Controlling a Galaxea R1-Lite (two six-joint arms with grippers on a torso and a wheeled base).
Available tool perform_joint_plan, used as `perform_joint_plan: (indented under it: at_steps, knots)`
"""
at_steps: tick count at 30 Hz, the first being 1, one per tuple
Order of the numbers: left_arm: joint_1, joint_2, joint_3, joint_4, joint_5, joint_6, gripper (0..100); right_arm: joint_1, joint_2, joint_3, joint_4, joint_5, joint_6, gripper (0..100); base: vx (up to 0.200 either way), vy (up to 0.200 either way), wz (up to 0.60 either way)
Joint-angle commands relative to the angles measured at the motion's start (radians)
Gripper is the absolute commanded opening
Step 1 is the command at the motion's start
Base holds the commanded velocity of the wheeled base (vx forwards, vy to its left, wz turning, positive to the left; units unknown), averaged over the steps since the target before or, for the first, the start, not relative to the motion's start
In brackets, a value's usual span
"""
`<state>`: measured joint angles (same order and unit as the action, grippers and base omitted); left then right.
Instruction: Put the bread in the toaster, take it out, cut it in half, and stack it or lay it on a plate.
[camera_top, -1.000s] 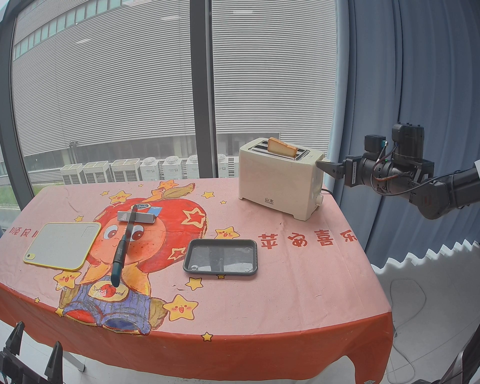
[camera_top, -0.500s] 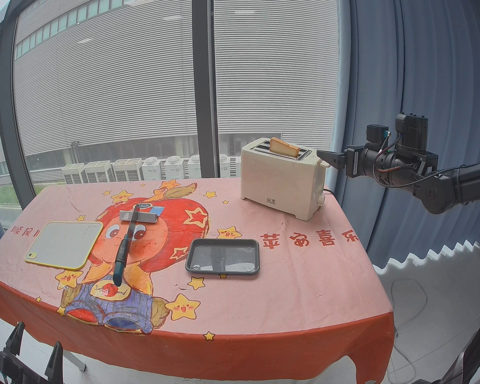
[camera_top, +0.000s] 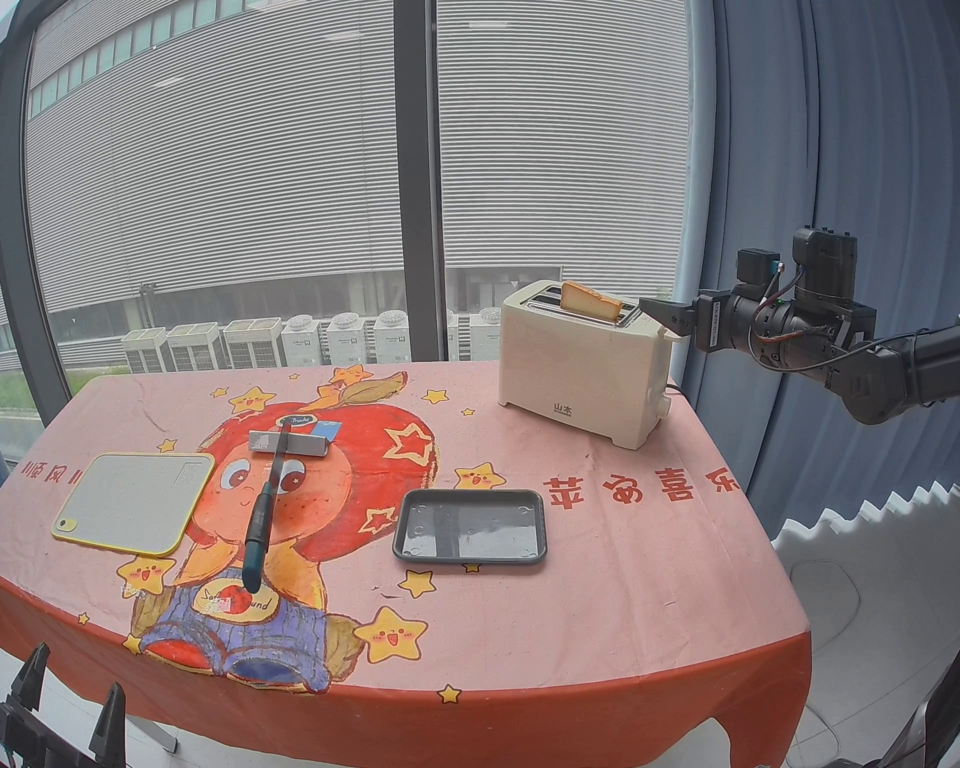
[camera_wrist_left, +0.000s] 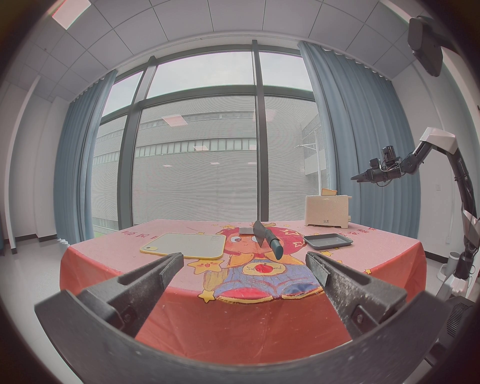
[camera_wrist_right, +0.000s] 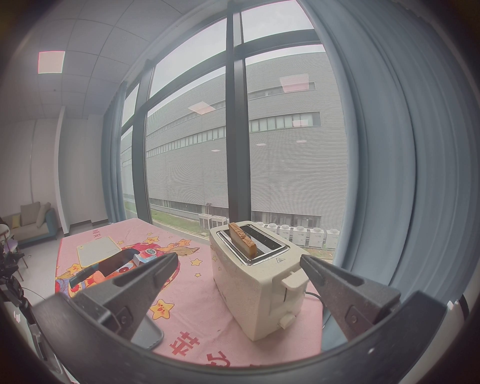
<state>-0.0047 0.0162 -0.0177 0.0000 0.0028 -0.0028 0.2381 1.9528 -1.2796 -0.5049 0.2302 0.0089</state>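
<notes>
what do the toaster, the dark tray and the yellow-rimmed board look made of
Cream boxy toaster: probably a plastic shell, smooth and matt, with rounded corners; shiny metal-looking frame around the slots.
Dark rectangular tray: likely plastic, glossy, its floor mirrors light.
Pale cutting board with yellow rim: probably plastic, dull flat surface.

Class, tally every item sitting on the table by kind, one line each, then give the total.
Toaster: 1
Bread slice: 1
Knife: 1
Grey block under the knife: 1
Cutting board: 1
Black tray: 1
Total: 6
</notes>
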Motion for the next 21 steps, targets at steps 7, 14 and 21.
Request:
perform_joint_plan:
  at_steps: [7,14,21]
  knots:
    - [0.0,-0.013,0.018,0.0,0.0,0.003,100,-0.006,0.054,-0.009,-0.012,0.006,-0.007,100,0.0,0.0,0.0]
    - [0.0,-0.013,0.018,0.002,-0.001,0.001,100,0.006,0.124,-0.096,-0.001,0.008,-0.014,100,0.0,0.0,0.0]
    - [0.0,-0.013,0.018,0.002,-0.001,0.003,100,0.012,0.244,-0.234,0.002,0.008,-0.02,100,0.0,0.0,0.0]
